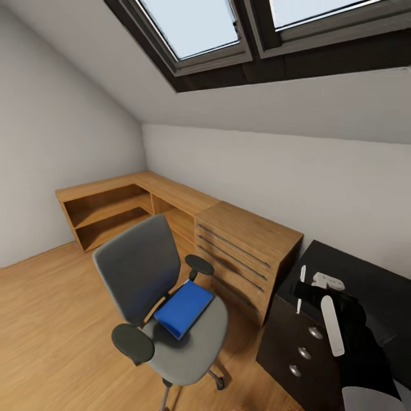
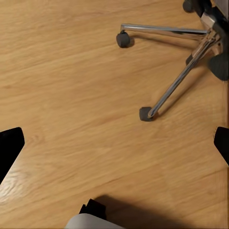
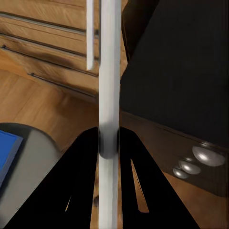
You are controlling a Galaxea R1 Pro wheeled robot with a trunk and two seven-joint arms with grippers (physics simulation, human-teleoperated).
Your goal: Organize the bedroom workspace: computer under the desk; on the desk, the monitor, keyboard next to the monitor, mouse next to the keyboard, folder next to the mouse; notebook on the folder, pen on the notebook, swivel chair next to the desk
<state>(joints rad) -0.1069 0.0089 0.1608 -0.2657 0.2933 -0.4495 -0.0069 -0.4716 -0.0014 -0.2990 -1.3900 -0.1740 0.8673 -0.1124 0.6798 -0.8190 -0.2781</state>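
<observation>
Pen (image 3: 109,86) clamped upright in right pincer (image 3: 109,143), left pincer (image 2: 114,143) spread wide above floor (image 2: 71,71)

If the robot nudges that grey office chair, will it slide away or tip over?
The swivel chair would probably roll, since its chrome legs end in casters on smooth wood floor. Tipping seems unlikely with the wide base. The folder might shift.

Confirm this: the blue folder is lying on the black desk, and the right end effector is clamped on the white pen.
Not quite. In the head view the folder lies on the swivel chair seat, not the desk. The right end effector is indeed clamped on the pen.
</observation>
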